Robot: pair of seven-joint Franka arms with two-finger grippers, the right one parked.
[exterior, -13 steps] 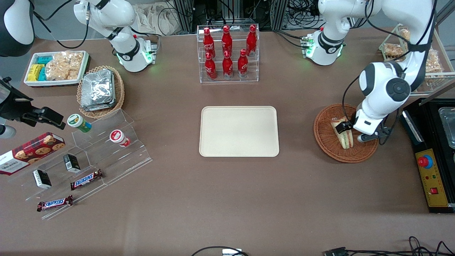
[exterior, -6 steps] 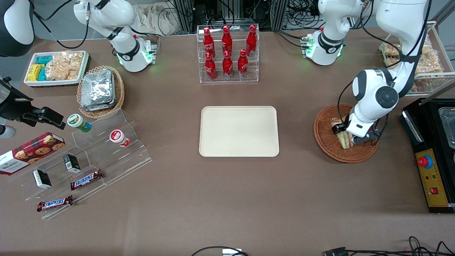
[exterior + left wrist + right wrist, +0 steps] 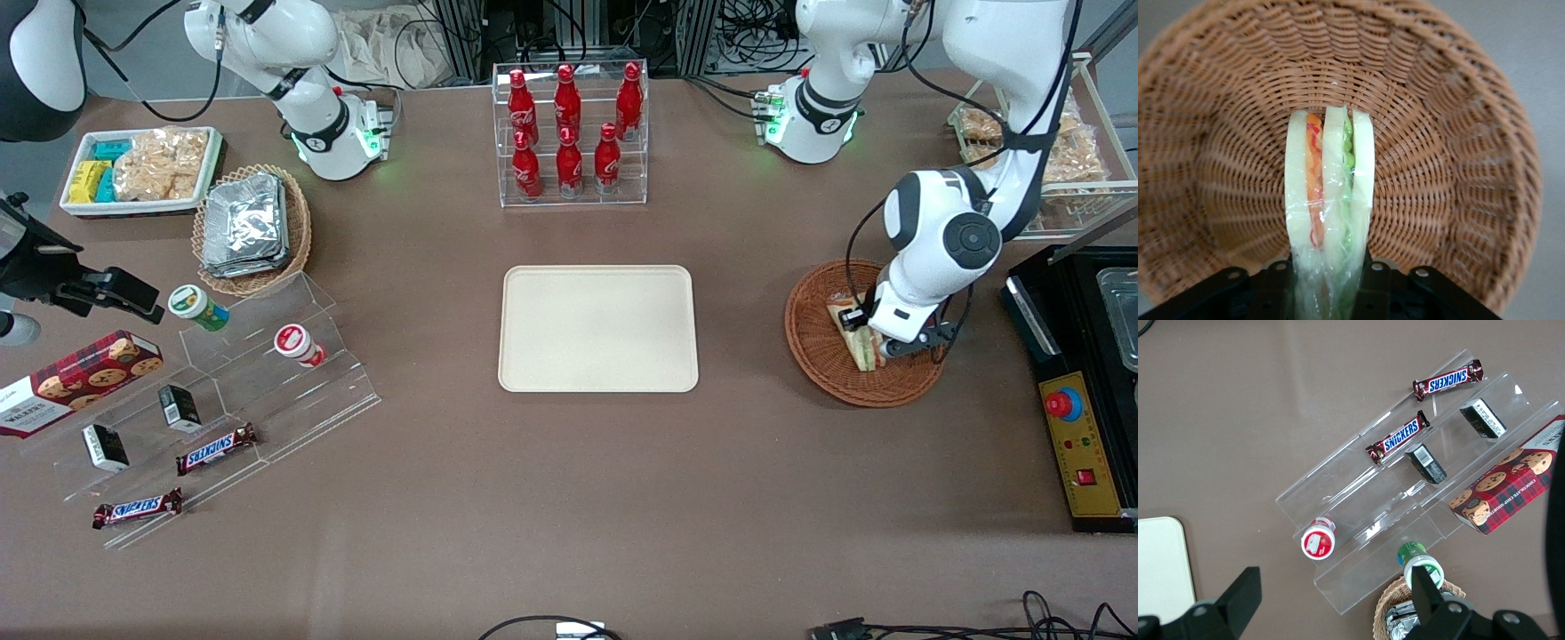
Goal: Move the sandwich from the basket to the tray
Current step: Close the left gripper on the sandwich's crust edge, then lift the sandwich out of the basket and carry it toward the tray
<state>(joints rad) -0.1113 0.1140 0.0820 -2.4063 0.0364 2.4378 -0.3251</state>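
I have the gripper (image 3: 869, 336) down inside the basket (image 3: 813, 347), which sits near the working arm's end of the table. On the wrist camera the sandwich (image 3: 1328, 220) stands on edge between the two black fingers (image 3: 1388, 290), and the jaws look pressed against its outer bread slices, so I read them as clamped on it through the clear wrap. The orange and green filling layers run straight away from the gripper, which tells me the grip is along the wedge's flat faces.

Compared with a second ago, the arm has swung its elbow back and the wrist has shifted slightly toward the basket's middle; the fingers that straddled the sandwich with some gap have now drawn in on it. In the last half second the pose barely changes, which I take to mean the closing is finished, not that the lift has begun. The sandwich is in the basket, its lower edge appearing to rest on the weave.

The tray (image 3: 533, 364) lies bare at the middle of the table, well apart from the basket. My next command should be a straight lift to clear the basket's rim before I carry across. My worry is the slick wrap: a soft wedge may slip or squash if I lift fast.
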